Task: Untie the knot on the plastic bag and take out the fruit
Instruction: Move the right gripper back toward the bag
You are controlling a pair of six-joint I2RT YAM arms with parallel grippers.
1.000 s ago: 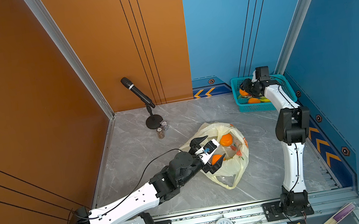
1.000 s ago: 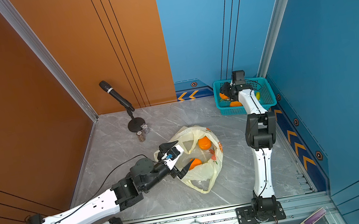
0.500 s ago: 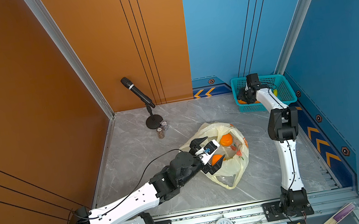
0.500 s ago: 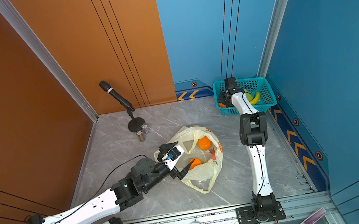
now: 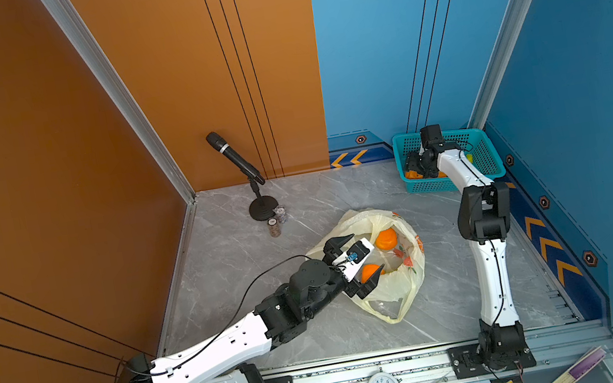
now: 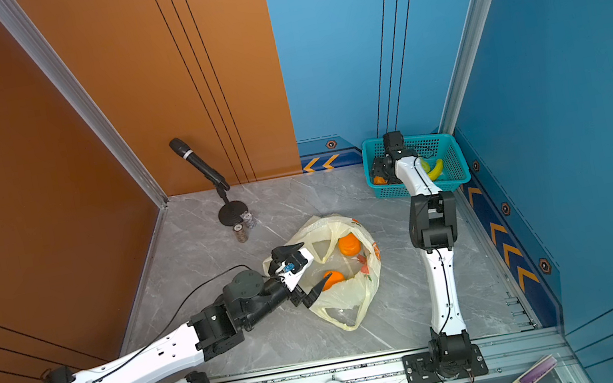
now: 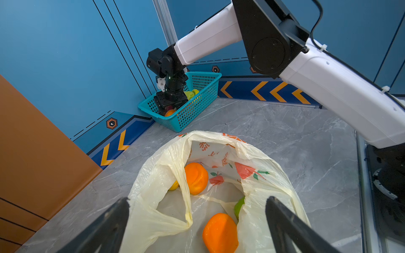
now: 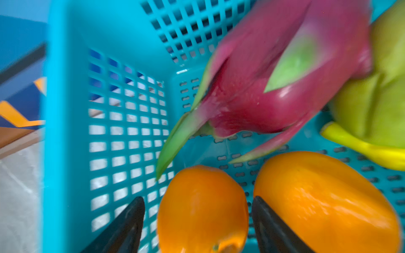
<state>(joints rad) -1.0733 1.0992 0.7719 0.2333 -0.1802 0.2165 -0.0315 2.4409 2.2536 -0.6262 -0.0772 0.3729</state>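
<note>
Pale yellow and thin, the plastic bag (image 5: 393, 292) is seen lying crumpled on the grey marble floor (image 5: 441, 304) near the middle, its mouth gaping. The left gripper (image 7: 197, 199) is held at that mouth with its jaws spread wide, grasping nothing. Inside the bag, two oranges (image 7: 196, 178) and a green fruit (image 7: 238, 207) are shown lying loose. The right gripper (image 8: 198, 199) is lowered into the teal basket (image 8: 65, 109) in the far right corner. Its fingers (image 8: 131, 219) are set either side of a basket orange (image 8: 201, 210); they appear released, though the blurred close view leaves contact uncertain. A pink dragon fruit (image 8: 274, 76), a yellow banana (image 8: 361, 151) and another orange (image 8: 324, 201) are packed beside it.
</note>
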